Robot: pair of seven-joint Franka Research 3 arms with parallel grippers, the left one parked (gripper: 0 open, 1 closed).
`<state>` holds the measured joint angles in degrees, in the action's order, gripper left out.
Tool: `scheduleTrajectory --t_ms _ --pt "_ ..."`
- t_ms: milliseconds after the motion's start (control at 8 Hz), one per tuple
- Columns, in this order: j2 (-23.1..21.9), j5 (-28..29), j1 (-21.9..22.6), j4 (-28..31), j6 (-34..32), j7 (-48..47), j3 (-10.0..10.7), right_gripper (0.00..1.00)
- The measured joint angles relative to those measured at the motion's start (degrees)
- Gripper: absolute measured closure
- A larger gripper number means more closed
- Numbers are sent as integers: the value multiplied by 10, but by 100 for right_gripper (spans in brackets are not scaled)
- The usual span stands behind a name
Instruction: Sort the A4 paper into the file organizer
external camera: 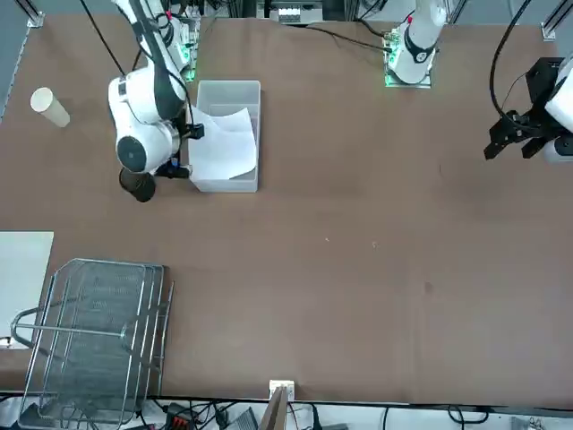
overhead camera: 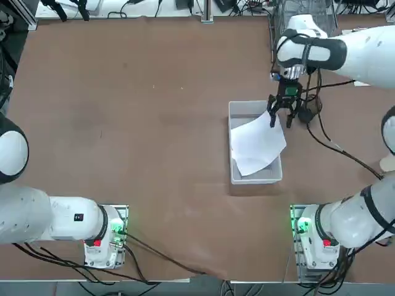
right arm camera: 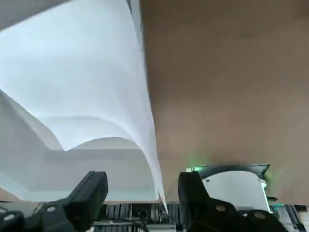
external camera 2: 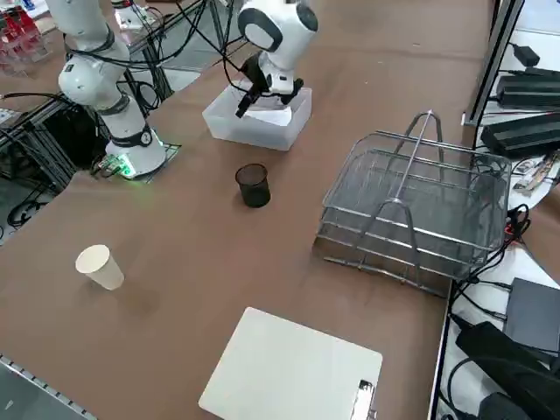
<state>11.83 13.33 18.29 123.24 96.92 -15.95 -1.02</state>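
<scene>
The A4 paper (overhead camera: 258, 145) is a blank white sheet lying curled in a clear plastic bin (overhead camera: 237, 108), with one edge lifted above the bin's rim. My right gripper (overhead camera: 281, 112) hangs over the bin's far right corner, at the raised corner of the paper (right arm camera: 87, 82). In the wrist view the gripper (right arm camera: 142, 193) is open, and the sheet's thin lifted edge runs down between the two fingers (right arm camera: 89, 193); neither presses on it. The file organizer (external camera 2: 411, 214), a silvery wire-mesh tray rack, stands apart at the table's far right corner (external camera: 94, 340).
A black cup (external camera 2: 254, 185) stands between the bin (external camera 2: 258, 127) and the organizer, close beside my gripper. A paper cup (external camera 2: 101, 267) stands near the table's right edge. A white clipboard (external camera 2: 293, 367) lies beside the organizer. Cables trail from my right arm.
</scene>
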Motion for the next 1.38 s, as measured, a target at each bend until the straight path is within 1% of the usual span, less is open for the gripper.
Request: scheduleTrajectory --t_ms 250,375,500,625,750,875,1000,1125,1250,1375 --pt "24 0 7 0 5 0 0 17" --pt "29 0 8 0 6 0 0 25" --pt "29 0 8 -1 6 0 1 28" --pt "29 0 8 -3 6 0 1 51" --pt "29 0 8 -3 6 0 1 57" --pt "29 0 8 -3 4 0 1 69" --pt "29 0 8 -4 1 0 1 84" --pt "29 0 8 -5 -6 0 1 89" --pt "27 0 8 -10 -21 0 3 98" --pt "26 0 8 -25 -46 0 7 99"
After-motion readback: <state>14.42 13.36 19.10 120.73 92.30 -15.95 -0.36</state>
